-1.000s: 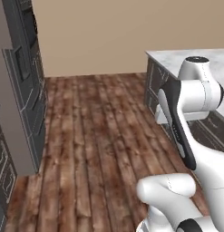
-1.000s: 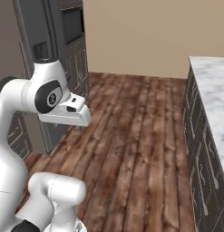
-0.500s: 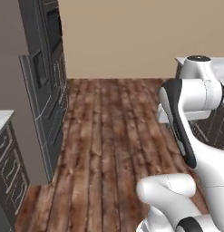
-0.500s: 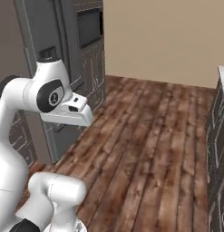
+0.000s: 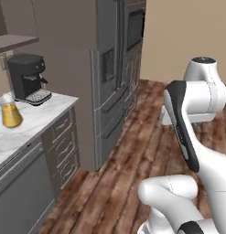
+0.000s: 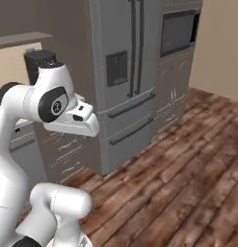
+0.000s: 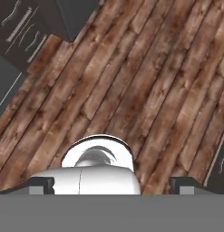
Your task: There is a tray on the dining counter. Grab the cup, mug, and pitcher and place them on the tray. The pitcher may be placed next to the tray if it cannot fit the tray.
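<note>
Gripper (image 7: 111,183) spread wide and empty, pointing down at the wooden floor (image 7: 145,81), arm folded above its base.

The pitcher (image 5: 10,112) stands on the worktop (image 5: 27,125) near its left edge in the left base view, with the coffee machine (image 5: 26,77) behind it, close to the worktop's back corner. Drawers (image 5: 64,146) sit below the worktop's right end. The fridge (image 5: 107,82) stands just right of the worktop, and the wall oven (image 5: 135,29) is beside it, farther back. The floor (image 5: 128,160) runs before them all. In the hand view, the floor (image 7: 145,77) lies below the gripper, cabinets (image 7: 22,27) at its upper left corner.
</note>
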